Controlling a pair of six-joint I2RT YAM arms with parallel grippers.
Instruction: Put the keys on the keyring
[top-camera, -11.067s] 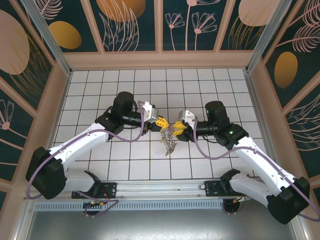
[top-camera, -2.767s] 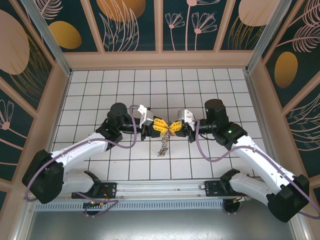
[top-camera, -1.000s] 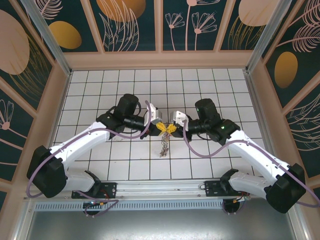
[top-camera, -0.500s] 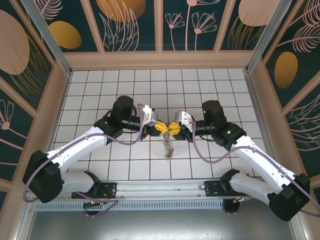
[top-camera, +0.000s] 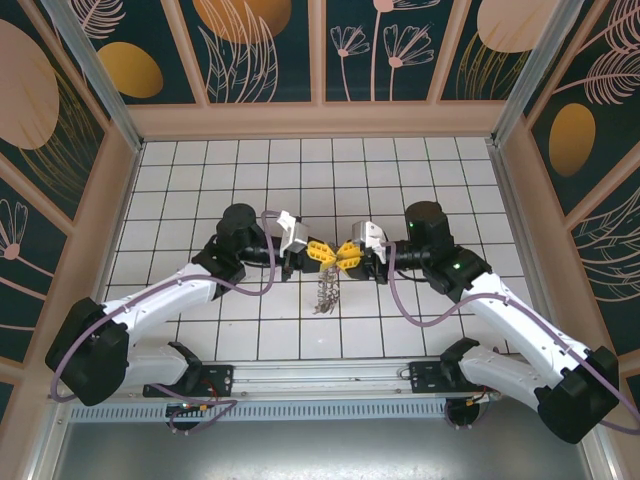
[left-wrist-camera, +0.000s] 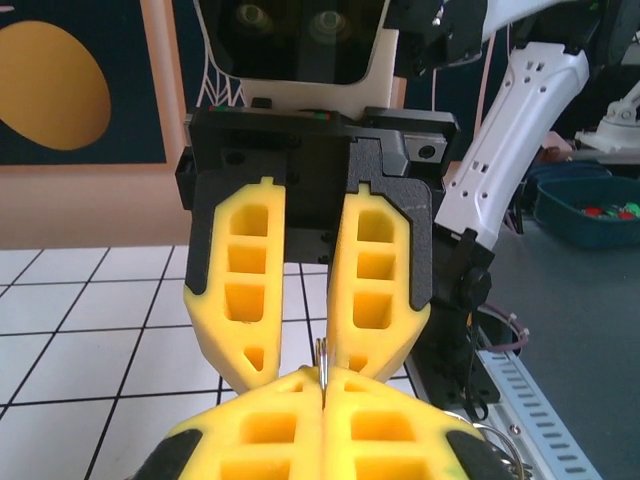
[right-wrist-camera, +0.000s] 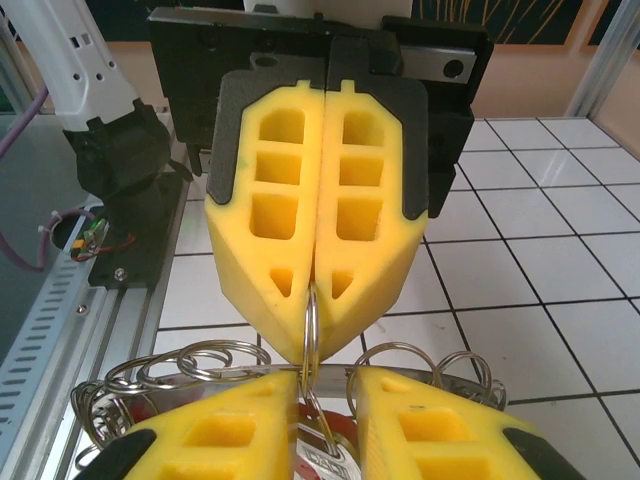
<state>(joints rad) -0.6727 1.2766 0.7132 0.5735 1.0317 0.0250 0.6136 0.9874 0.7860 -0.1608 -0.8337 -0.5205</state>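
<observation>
I'm pinching the keyring (right-wrist-camera: 310, 325) wire edge-on in my left fingers (left-wrist-camera: 390, 425) | my right fingers (left-wrist-camera: 375, 280) are sitting slightly spread, tip to tip, straddling that wire | keys (top-camera: 326, 292) are dangling below us, over the middle of the surface (top-camera: 200, 180)

Left gripper (top-camera: 325, 253) and right gripper (top-camera: 345, 255) face tip to tip above mid-table (top-camera: 200, 170). Keyring (top-camera: 330, 280) hangs under their meeting point, toward the arm bases, wire between the left gripper's fingertips. Keys (top-camera: 322, 300) bunched at its lower end.
</observation>
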